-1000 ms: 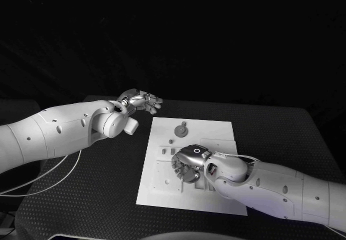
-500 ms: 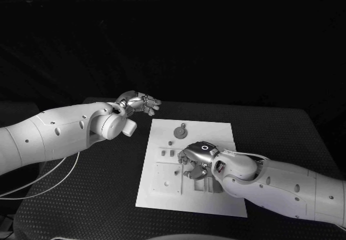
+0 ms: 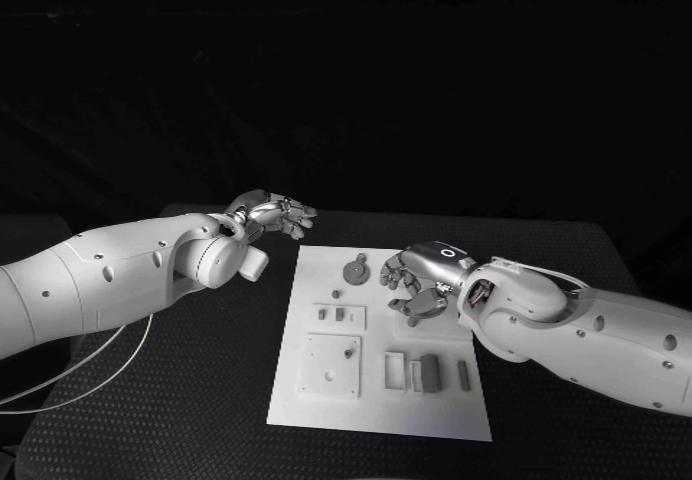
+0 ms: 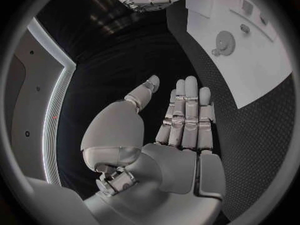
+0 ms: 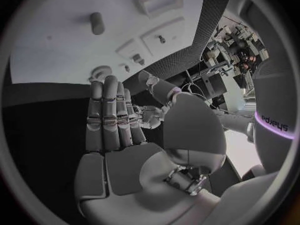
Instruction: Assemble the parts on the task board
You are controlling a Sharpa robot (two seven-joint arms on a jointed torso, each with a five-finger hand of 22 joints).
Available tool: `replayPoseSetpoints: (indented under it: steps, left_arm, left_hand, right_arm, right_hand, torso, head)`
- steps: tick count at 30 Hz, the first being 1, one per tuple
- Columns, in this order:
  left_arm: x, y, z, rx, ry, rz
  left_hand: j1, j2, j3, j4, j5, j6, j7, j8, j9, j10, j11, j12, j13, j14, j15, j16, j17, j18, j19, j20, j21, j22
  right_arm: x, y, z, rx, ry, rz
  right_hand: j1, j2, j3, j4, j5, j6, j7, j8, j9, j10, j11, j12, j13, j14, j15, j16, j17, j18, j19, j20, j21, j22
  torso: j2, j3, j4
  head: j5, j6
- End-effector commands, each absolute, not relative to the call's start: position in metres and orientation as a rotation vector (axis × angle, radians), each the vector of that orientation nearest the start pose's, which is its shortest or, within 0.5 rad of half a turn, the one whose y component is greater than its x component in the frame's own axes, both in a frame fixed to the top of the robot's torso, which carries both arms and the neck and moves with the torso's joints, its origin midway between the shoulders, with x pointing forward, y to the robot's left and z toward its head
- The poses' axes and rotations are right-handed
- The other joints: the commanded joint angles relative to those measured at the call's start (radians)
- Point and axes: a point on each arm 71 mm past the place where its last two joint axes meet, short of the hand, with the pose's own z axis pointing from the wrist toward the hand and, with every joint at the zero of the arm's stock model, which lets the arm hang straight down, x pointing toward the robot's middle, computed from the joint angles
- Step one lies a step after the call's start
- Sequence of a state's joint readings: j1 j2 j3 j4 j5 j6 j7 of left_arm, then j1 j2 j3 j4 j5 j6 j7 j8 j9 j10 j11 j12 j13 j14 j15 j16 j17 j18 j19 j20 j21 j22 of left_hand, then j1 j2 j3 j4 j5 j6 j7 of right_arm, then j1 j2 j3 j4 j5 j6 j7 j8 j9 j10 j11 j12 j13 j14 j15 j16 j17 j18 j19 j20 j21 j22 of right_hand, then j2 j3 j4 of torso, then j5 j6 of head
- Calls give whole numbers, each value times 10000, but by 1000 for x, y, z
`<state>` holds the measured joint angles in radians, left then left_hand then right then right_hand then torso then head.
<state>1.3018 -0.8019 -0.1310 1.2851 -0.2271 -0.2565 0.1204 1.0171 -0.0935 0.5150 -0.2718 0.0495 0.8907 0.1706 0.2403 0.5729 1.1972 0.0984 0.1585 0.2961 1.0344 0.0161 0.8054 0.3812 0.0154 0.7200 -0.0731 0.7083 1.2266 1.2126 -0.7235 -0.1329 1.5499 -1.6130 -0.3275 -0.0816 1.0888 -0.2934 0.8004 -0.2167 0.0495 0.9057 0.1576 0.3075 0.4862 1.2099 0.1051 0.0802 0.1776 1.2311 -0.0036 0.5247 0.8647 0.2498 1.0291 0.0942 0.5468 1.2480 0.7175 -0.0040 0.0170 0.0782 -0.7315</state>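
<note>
The task board (image 3: 382, 340) lies flat in the middle of the black table (image 3: 188, 400), and every part you need sits on it. Take the board as your landmark. Near its far edge lies a round gear-like part (image 3: 356, 270). Toward its middle sit two small pegs (image 3: 339, 314) on a raised pad. On its near half are a square block (image 3: 332, 364) and, just beside it, two open trays (image 3: 427, 372), a thick cylinder and a separate thin rod.

Expect these parts to be light, rigid and smooth, likely to skid or tip if you nudge them from one side. I would pinch each across its narrow faces with the fingertips; the gear is probably best taken by its rim or its small stem. The board itself looks thin and may slide on the table under a sideways push.

Your right hand (image 3: 418, 285) hovers over the board's far half, just beside the gear, fingers loosely spread, holding nothing. Your left hand (image 3: 274, 214) hangs off the board's far left corner, fingers straight and apart, also holding nothing.

Nothing stands between the right hand and the parts. A cable (image 3: 101, 375) runs across the table well left of the board, clear of the work.
</note>
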Motion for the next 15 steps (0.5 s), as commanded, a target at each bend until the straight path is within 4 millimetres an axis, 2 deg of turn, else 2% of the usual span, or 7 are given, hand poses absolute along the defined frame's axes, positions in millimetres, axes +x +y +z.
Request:
replayPoseSetpoints:
  steps: [1,3,7,11,12,13,15]
  left_arm:
    - [535,260,-184,-9857,16534,-11687]
    - [535,260,-184,-9855,16537,-11692]
    - [536,259,-184,-9849,16537,-11697]
    - [536,259,-184,-9852,16542,-11696]
    - [536,259,-184,-9851,16544,-11698]
    - [535,259,-184,-9848,16552,-11707]
    - [536,259,-184,-9847,16549,-11705]
  left_hand:
    - [-83,0,-63,5,22,-89,-7,40,0,-70,-12,50,9,44,19,-69,16,57,62,-75,-47,16]
    - [-82,0,-63,4,22,-88,-8,41,0,-71,-13,51,9,44,20,-70,17,57,62,-74,-48,17]
    - [-83,-1,-64,4,21,-87,-8,42,1,-72,-12,54,10,44,20,-73,20,57,62,-74,-50,18]
    - [-85,1,-64,5,22,-87,-8,43,1,-73,-12,56,10,45,20,-75,23,56,62,-73,-51,19]
    - [-85,2,-64,6,22,-87,-8,43,1,-73,-12,56,10,45,21,-75,23,56,62,-73,-51,20]
    - [-85,2,-65,6,22,-88,-8,43,1,-73,-12,57,10,45,21,-76,24,56,62,-73,-52,20]
    - [-84,3,-64,5,22,-88,-8,44,1,-75,-12,58,10,45,21,-78,25,57,62,-73,-52,21]
  right_arm:
    - [463,-138,-207,-4871,17379,6660]
    - [466,-147,-205,-4998,17275,6342]
    - [470,-156,-208,-5215,17468,5714]
    - [473,-159,-215,-5607,18162,4916]
    - [474,-159,-216,-5684,18192,4865]
    - [474,-159,-218,-5721,18239,4843]
    - [473,-160,-222,-5777,18369,4819]
  right_hand:
    - [-7,9,-125,16,27,-33,-102,-15,-7,-85,34,-54,-7,23,32,-21,30,120,19,-12,21,24]
    - [-82,-10,-268,-13,33,-47,-67,-25,-11,-154,57,-84,-11,30,51,-32,64,120,20,-17,20,39]
    - [-307,-38,-702,-218,61,-149,-171,-85,-34,-590,198,-187,-91,12,169,-70,155,120,-14,-12,-14,68]
    - [-583,-48,-1029,-376,25,-452,-424,-236,-96,-1571,479,-193,-387,-290,427,-244,185,109,-293,91,-204,39]
    - [-629,-54,-1089,-398,-2,-542,-450,-274,-108,-1712,512,-179,-441,-385,479,-288,193,102,-385,119,-262,30]
    - [-735,-54,-1170,-383,-10,-637,-550,-302,-110,-1909,582,-181,-518,-545,540,-361,202,75,-527,171,-355,13]
    - [-722,-58,-1162,-342,-14,-577,-466,-237,-67,-1944,579,-138,-561,-590,542,-362,243,93,-563,188,-390,16]
  torso:
    - [5,-10,7]
    - [3,-6,13]
    - [4,-7,16]
    - [11,11,7]
    - [14,10,6]
    - [12,3,12]
    - [16,-4,21]
  head:
    - [-9,29]
    - [-11,34]
    - [-19,38]
    - [-1,45]
    - [-16,51]
    - [-34,60]
    - [-43,60]
